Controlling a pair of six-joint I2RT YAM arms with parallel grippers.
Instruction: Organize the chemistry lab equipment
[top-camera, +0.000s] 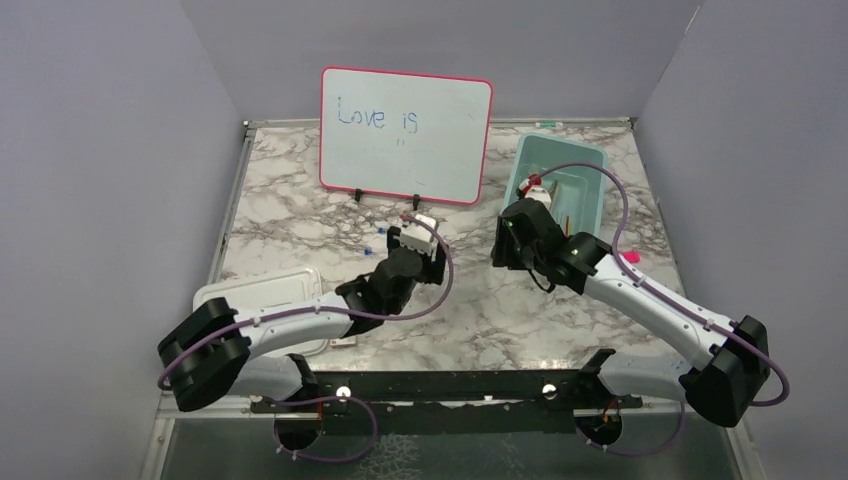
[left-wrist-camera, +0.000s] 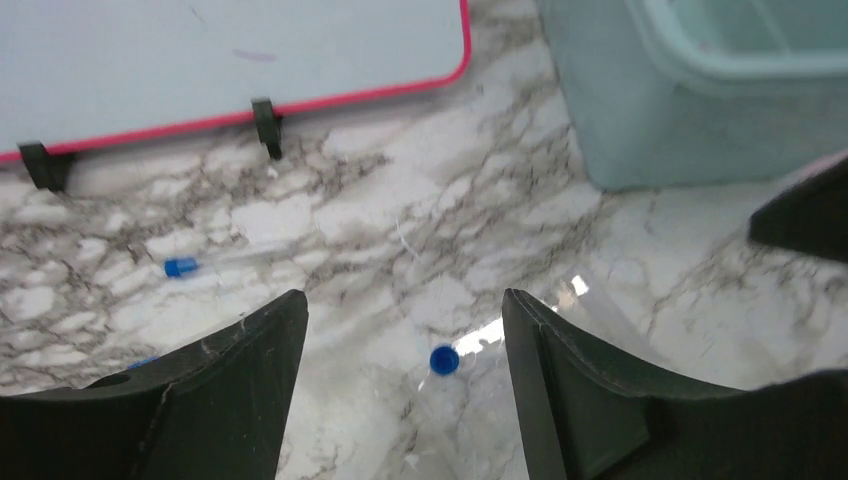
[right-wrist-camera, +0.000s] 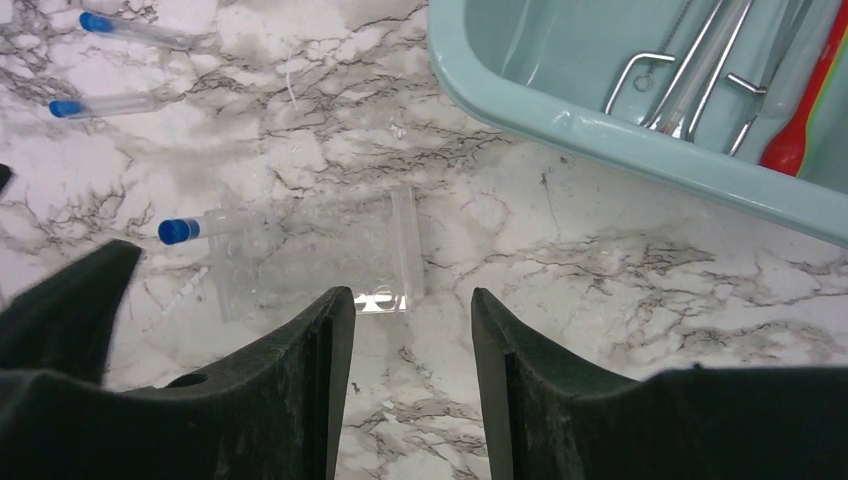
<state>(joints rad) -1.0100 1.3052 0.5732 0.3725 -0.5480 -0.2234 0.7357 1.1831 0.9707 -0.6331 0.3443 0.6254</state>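
Note:
A clear rack (right-wrist-camera: 320, 255) lies on the marble between my two grippers. One blue-capped tube (right-wrist-camera: 178, 231) sits in it, cap end poking out on the left. In the left wrist view that cap (left-wrist-camera: 444, 359) shows between the spread fingers of my left gripper (left-wrist-camera: 400, 300), touching neither. Two more tubes (right-wrist-camera: 97, 21) (right-wrist-camera: 66, 107) lie loose on the marble. My right gripper (right-wrist-camera: 412, 295) stands open just short of the rack, nothing between its fingers. Metal tongs (right-wrist-camera: 690, 70) and a red tool (right-wrist-camera: 800, 130) lie in the teal bin (right-wrist-camera: 520, 105).
The pink-framed whiteboard (top-camera: 405, 135) stands at the back centre. The teal bin (top-camera: 590, 165) is at the back right, close to the right gripper (top-camera: 507, 243). A white tray (top-camera: 265, 295) lies at the left front, under the left arm. A pink marker (top-camera: 630, 257) lies right of the right arm.

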